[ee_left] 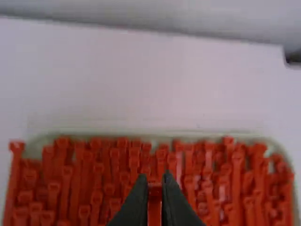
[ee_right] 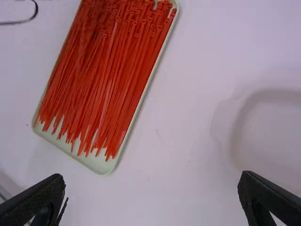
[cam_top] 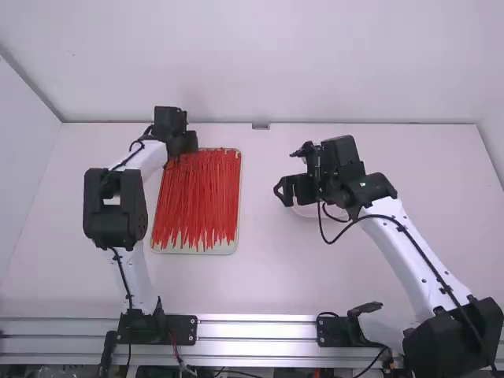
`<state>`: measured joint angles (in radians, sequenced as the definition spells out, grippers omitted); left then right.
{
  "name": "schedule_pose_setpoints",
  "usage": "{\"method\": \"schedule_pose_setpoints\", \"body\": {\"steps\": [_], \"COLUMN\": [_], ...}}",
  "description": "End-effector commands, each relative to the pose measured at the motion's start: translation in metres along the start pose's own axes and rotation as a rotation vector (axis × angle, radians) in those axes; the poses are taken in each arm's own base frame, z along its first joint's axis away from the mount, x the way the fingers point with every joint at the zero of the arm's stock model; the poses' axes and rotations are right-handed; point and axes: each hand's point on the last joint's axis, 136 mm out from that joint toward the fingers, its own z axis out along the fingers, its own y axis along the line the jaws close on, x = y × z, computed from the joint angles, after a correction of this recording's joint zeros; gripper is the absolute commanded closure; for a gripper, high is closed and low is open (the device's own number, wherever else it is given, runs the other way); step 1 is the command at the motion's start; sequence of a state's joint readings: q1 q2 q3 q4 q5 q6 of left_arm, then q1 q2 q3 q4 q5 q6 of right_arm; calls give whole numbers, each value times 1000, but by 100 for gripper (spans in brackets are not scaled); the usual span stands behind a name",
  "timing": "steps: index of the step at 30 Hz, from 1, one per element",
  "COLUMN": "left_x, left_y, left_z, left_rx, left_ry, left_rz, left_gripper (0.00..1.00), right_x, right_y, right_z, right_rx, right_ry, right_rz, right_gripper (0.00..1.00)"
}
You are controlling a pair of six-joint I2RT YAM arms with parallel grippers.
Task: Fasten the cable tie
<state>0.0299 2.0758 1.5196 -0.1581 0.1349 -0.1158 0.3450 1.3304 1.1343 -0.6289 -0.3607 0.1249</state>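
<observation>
Left gripper [ee_left: 154, 181] at the tray's [ee_right: 97, 167] far end, pinched on one orange cable tie [ee_left: 154, 209] atop the heap [cam_top: 197, 201], right gripper [ee_right: 150, 197] spread wide over the white surface [cam_top: 260, 268], well apart from the tray.

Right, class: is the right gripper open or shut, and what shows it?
Open. The right gripper has its fingers wide apart in its wrist view, with only table showing between them.
</observation>
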Motion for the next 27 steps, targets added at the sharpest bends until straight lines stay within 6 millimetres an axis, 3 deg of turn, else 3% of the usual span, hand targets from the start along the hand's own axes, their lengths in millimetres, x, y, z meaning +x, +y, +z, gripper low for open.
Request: {"method": "schedule_pose_setpoints", "body": {"steps": [1,2,6,12,17,20,27], "left_x": [-41,-59,-90,-115,-131,-138,-134], "left_y": [-6,-10,-20,-42,-45,-53,-65], "left_z": [-18,-29,-61,-109,-150,-186,-232], "left_rx": [10,14,28,102,102,112,122], "left_ry": [-73,-96,-135,-196,-255,-297,-321], "left_rz": [21,40,54,81,88,113,135], "left_gripper": [97,98,98,98,98,98,98], "right_x": [-13,-14,-22,-36,-44,-49,-53], "right_y": [6,6,8,20,23,25,27], "right_z": [-5,-5,-8,-16,-20,-21,-22], "right_rx": [-12,-15,-22,-70,-81,-87,-95], "right_ry": [-33,-38,-71,-136,-176,-193,-214], "right_rz": [-14,-15,-3,-40,-57,-68,-93], "right_gripper": [2,2,2,2,2,2,2]}}
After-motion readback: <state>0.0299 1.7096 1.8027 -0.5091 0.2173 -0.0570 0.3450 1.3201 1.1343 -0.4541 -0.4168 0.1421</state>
